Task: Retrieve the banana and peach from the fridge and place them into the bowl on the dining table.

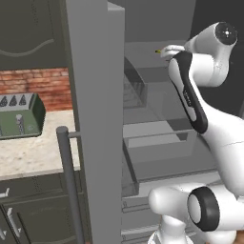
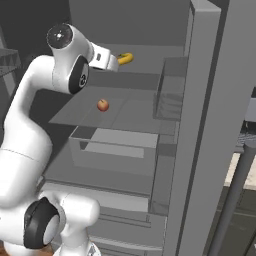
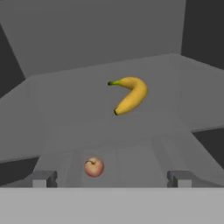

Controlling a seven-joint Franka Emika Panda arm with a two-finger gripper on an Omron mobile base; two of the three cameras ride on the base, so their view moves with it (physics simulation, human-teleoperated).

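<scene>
Fridge (image 2: 210,125) stands open — we're reaching in, gripper (image 3: 112,179) spread wide, empty. Banana (image 3: 130,95) on far upper shelf, peach (image 3: 93,167) nearer, below. Next — advance and close on banana.

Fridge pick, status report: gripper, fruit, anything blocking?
Gripper open, empty, inside the open fridge. Banana on the upper shelf ahead, untouched. Peach on the shelf below, nearer. Nothing seen blocking the banana.

Inside the open fridge (image 2: 210,75), the banana (image 3: 129,95) lies on an upper shelf. The peach (image 3: 93,167) sits on the shelf below, at seven o'clock from the banana.
</scene>
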